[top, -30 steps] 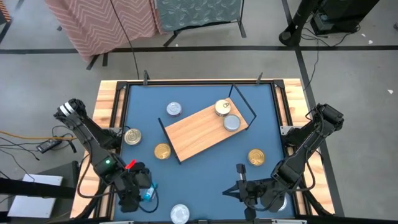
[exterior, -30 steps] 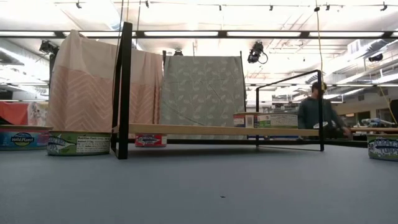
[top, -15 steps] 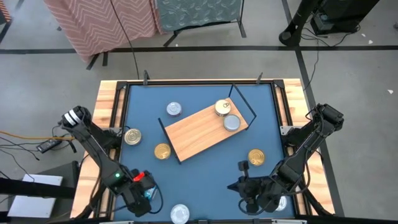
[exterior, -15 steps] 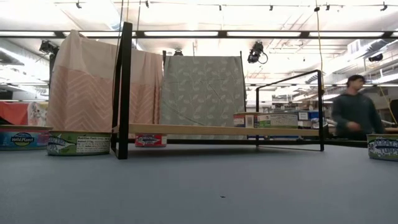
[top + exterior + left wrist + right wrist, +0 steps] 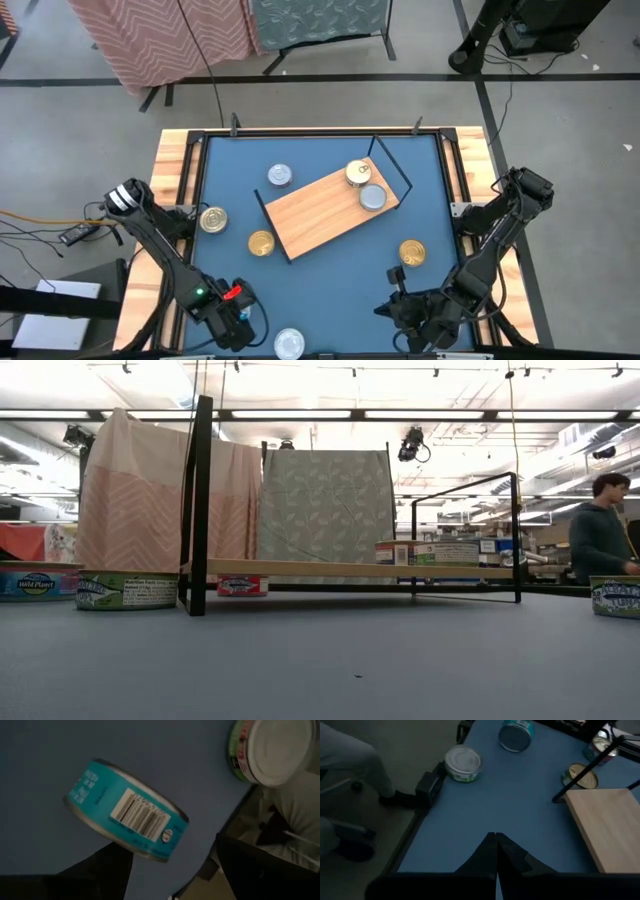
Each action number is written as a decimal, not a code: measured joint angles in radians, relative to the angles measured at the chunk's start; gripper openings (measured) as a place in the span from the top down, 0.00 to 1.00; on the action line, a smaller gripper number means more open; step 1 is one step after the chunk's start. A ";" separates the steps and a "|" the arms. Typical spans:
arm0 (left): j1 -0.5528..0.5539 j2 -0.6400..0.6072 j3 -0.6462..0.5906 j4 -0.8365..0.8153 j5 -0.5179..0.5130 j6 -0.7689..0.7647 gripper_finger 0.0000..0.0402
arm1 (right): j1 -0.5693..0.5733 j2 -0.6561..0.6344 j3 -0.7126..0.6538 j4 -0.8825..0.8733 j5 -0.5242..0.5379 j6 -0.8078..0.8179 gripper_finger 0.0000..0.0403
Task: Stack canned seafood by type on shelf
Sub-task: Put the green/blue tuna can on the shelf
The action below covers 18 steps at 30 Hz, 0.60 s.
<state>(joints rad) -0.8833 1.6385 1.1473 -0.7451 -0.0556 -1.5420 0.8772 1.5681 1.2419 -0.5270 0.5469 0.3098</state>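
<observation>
Blue table [image 5: 320, 285]: shelf [image 5: 328, 212], scattered tins [image 5: 411, 252]

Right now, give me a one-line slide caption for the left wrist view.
Left gripper open above a teal-labelled can lying on its side on the blue table, a silver-lidded can standing nearby.

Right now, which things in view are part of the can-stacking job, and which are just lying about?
Job:
- shelf, with two tins on it, gold and silver
- loose tins on the table, including a teal tin on its side

Lying about:
- patterned cloth screens
- cable on the floor
</observation>
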 joint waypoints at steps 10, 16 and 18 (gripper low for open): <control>0.000 0.098 0.000 0.074 -0.028 -0.045 0.29 | 0.001 0.000 0.000 0.001 -0.045 -0.071 0.97; 0.000 0.109 0.002 0.074 -0.040 -0.060 0.34 | 0.001 0.000 0.000 0.001 -0.051 -0.077 0.97; 0.000 0.109 0.002 0.079 -0.040 -0.060 0.38 | 0.001 0.000 0.000 0.001 -0.051 -0.073 0.97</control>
<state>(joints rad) -0.8837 1.7477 1.1496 -0.6660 -0.0954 -1.6017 0.8780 1.5681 1.2419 -0.5259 0.4957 0.2365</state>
